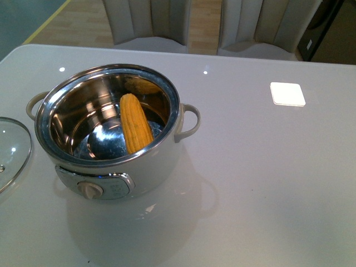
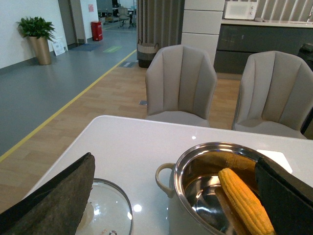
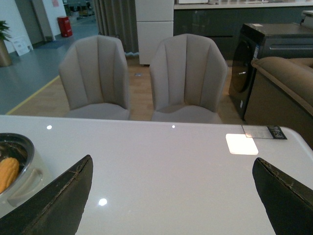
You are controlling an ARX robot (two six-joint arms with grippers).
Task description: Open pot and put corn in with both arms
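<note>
From the front, the big round cream-white electric pot with the shiny steel bowl [image 1: 108,130] is seen uncovered toward the left edge of the glossy white table [image 1: 261,183], with the yellow-orange corn cob [image 1: 135,130] leaned inside against the bowl's right wall, the steel-rimmed glass lid [image 1: 12,150] laid flat at the table's left edge just beside the pot, and no arms shown at all. In the left wrist view, the left gripper [image 2: 176,196] is seen spread wide and holding nothing, its dark padded fingers [image 2: 54,200] framing the lid and the pot with the cob in it, two beige upholstered chairs [image 2: 180,85] parked past the far edge. The right wrist view has the right gripper [image 3: 171,205] splayed apart and empty too, over bare tabletop, with only a sliver of pot and cob caught at the side.
</note>
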